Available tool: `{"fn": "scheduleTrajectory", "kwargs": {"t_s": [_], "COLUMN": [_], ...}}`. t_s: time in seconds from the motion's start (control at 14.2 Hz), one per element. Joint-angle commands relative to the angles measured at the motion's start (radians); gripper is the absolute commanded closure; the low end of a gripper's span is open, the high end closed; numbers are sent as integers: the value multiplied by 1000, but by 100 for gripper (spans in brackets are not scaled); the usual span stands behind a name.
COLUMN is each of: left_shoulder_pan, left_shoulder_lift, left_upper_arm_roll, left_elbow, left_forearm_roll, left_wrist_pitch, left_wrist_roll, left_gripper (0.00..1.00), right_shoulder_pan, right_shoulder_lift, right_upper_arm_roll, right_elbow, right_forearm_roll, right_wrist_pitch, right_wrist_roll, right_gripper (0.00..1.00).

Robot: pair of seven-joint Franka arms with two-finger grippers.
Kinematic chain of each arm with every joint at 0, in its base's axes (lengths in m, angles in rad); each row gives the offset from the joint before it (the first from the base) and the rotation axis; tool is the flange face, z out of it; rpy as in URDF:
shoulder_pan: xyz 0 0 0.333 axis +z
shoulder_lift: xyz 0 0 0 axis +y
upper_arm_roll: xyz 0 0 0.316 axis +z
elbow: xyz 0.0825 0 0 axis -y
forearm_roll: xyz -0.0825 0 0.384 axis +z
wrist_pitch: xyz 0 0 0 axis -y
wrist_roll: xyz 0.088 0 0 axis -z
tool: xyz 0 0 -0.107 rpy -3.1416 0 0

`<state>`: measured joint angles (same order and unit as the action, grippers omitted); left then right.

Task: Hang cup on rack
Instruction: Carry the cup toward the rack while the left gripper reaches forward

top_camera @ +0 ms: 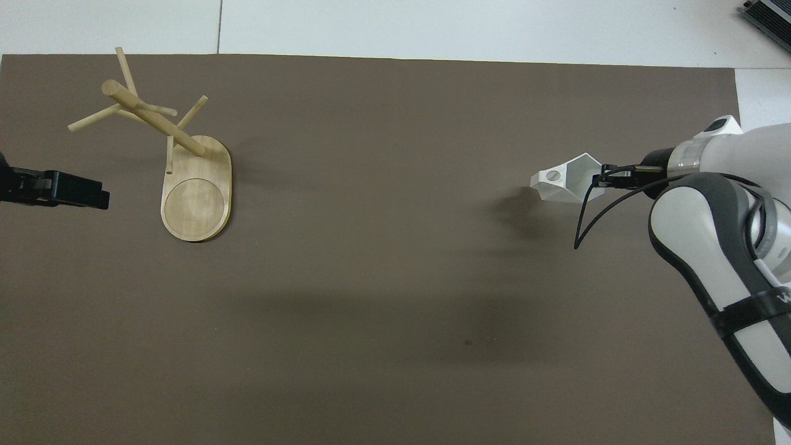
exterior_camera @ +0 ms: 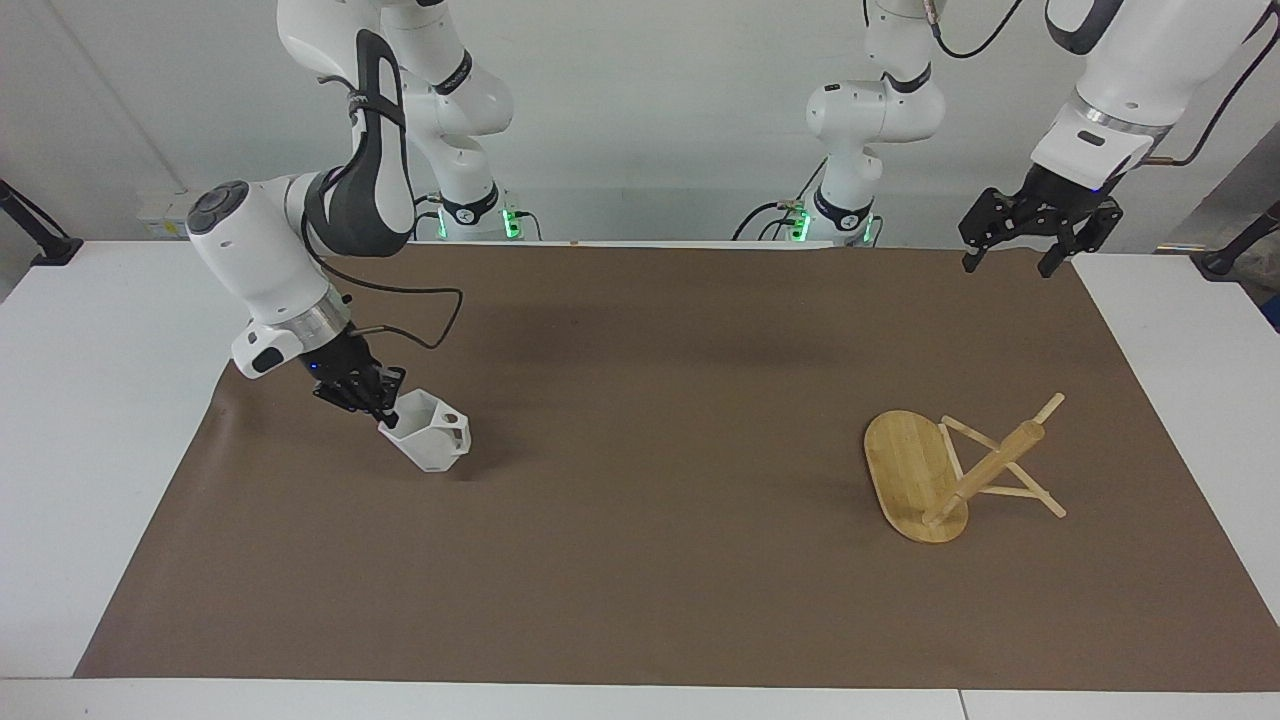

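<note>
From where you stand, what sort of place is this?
Probably a robot lab or test bench: two white arms bolted at a table covered by a brown mat, with only a cup and a wooden rack as props.

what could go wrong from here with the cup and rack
1. The right gripper pinches only the cup's rim wall, with the cup tilted in the air over the mat, so it may swivel or slip during the carry.
2. The rack stands at the left arm's end of the table; its pegs are thin and the handle hole small, so a misaligned approach could knock it.
</note>
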<state>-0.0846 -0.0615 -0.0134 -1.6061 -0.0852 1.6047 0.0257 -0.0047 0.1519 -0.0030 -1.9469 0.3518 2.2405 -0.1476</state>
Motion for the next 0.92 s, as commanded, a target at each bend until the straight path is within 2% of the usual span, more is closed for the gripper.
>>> {"fn": "scheduleTrajectory", "kwargs": {"t_s": [0.0,0.21,0.42,0.85], "left_shoulder_pan": [-44,-112,-135,-150], "left_shoulder_lift": [-34,-34,-31,18], "left_upper_arm_roll": [9,7,7,6], "left_elbow": [-52,-55,-64,-81], "left_forearm_roll": [-60,-96,-191,-284], "left_wrist_pitch": [49,87,148,247], "left_wrist_roll": [-33,-188,-383,-761], "left_gripper": [0,0,0,0], "right_shoulder_pan": [69,168,236,272], "right_shoulder_lift": [9,5,-2,-5], "right_upper_arm_roll": [14,18,18,49], "right_elbow": [29,31,31,32], "right_forearm_roll": [33,36,111,238], "right_wrist_pitch": [-16,-36,-51,-52], "right_wrist_roll": [20,36,63,60], "right_gripper": [100,100,100,100]}}
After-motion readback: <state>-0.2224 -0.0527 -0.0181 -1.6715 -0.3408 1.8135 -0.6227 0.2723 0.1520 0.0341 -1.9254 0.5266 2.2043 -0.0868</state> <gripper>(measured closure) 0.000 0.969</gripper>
